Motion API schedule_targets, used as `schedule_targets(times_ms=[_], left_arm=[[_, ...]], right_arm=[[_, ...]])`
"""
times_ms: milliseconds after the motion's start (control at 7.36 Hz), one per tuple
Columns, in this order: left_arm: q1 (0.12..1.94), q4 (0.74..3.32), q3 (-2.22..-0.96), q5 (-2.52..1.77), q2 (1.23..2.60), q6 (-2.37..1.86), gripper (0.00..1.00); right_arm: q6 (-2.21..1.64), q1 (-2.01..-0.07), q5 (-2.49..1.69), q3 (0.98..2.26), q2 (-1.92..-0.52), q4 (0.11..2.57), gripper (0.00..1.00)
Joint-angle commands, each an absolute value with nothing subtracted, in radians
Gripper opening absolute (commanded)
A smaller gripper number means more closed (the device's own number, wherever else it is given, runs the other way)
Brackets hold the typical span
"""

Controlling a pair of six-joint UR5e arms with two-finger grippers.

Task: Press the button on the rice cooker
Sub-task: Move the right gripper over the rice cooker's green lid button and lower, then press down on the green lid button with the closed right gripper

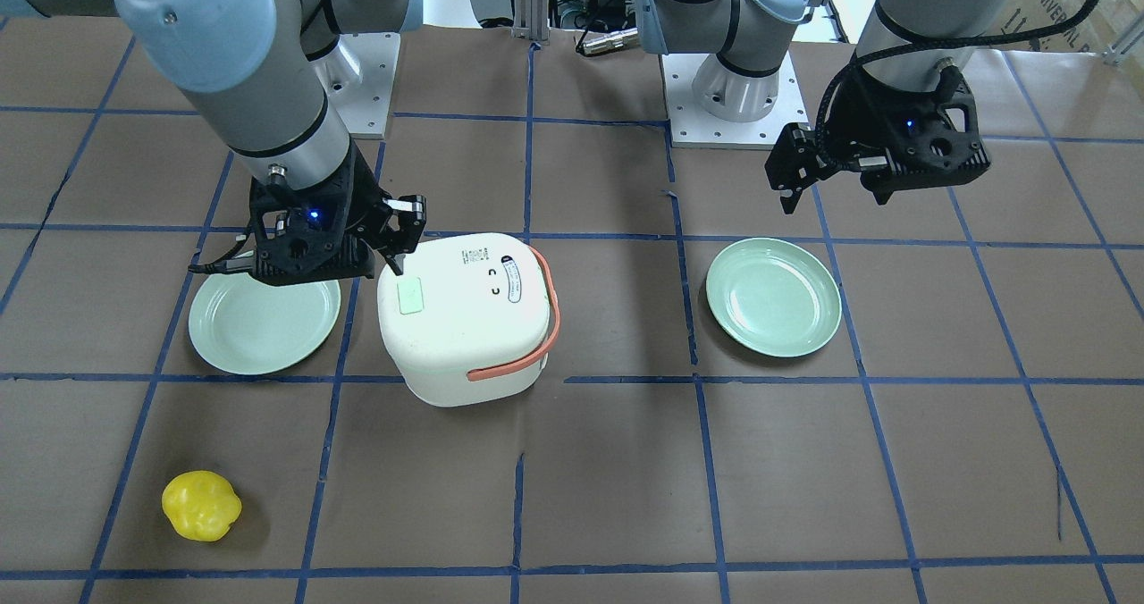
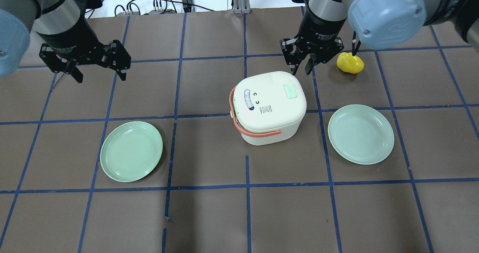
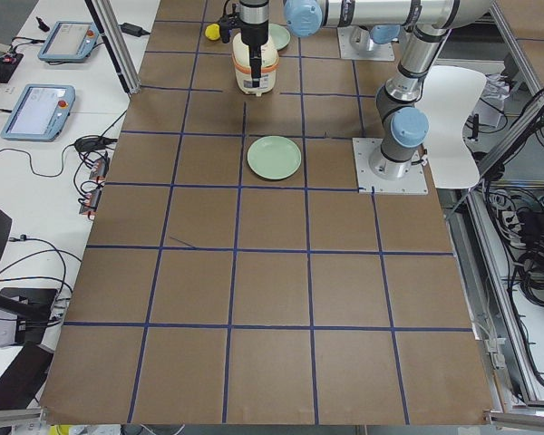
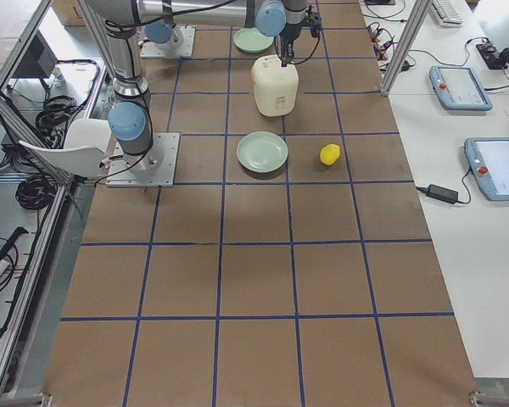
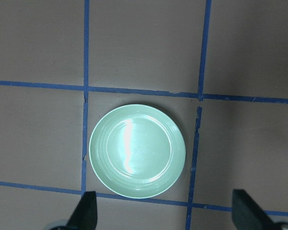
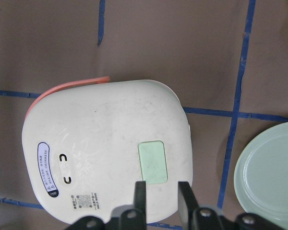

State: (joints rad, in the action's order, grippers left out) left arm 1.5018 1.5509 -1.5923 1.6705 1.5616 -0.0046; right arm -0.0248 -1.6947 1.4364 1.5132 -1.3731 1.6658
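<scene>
The white rice cooker (image 1: 465,318) with an orange handle stands mid-table, lid closed; it also shows in the overhead view (image 2: 269,107). The button (image 1: 410,298) is a pale green tab near the lid's edge, also seen from overhead (image 2: 290,91) and in the right wrist view (image 6: 152,161). My right gripper (image 1: 399,260) points down just above the lid's edge beside the button, apart from it. Its jaws are partly closed and hold nothing (image 6: 162,189). My left gripper (image 1: 833,200) is open and empty, hovering high over a green plate.
A green plate (image 1: 264,322) lies beside the cooker under my right arm. A second green plate (image 1: 773,296) lies below my left gripper (image 5: 165,211), and shows in its wrist view (image 5: 137,151). A yellow lumpy object (image 1: 201,506) lies near the operators' edge.
</scene>
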Motion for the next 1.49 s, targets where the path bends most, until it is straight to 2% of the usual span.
schedule_targets(times_ms=[0,1358], left_arm=[[1.502,1.552,-1.592,1.671,1.562,-0.005,1.0],[1.502,1.551,-1.592,1.67,1.562,-0.005,1.0]], right_arm=[[-0.028,-1.698,1.436,1.528,-1.327,1.71,0.12],[-0.031,-1.698,1.434,1.575,-1.319,1.735,0.12]])
